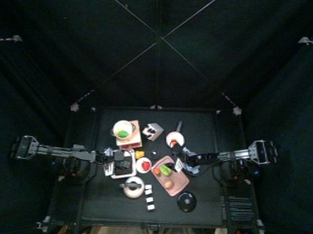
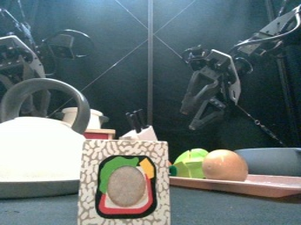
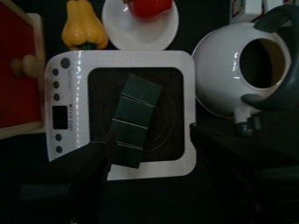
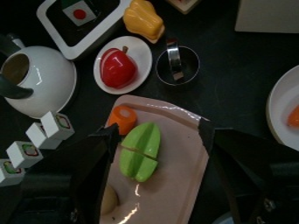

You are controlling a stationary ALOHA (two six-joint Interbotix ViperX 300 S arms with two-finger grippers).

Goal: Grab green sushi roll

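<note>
- Green-ringed sushi roll (image 2: 123,180) stands upright at the front edge of the desk (image 2: 47,211), closest to the front camera; you will see neither arm touching it.
- Left jaws are spread wide and empty, hanging over the white cooktop (image 3: 70,105), well apart from the roll.
- Right jaws are also apart and empty, straddling the pink tray (image 4: 176,118) and its green fruit (image 4: 140,150), behind the roll.

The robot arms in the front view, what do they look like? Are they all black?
No, black with silver-grey metal. Both arms are thin jointed limbs of black tubes, silver-grey metal plates and blocky black housings, with black cables looping along them. The right gripper has two wide, flat black jaws; the left gripper has the same dark jaws. No coloured markings are visible.
</note>
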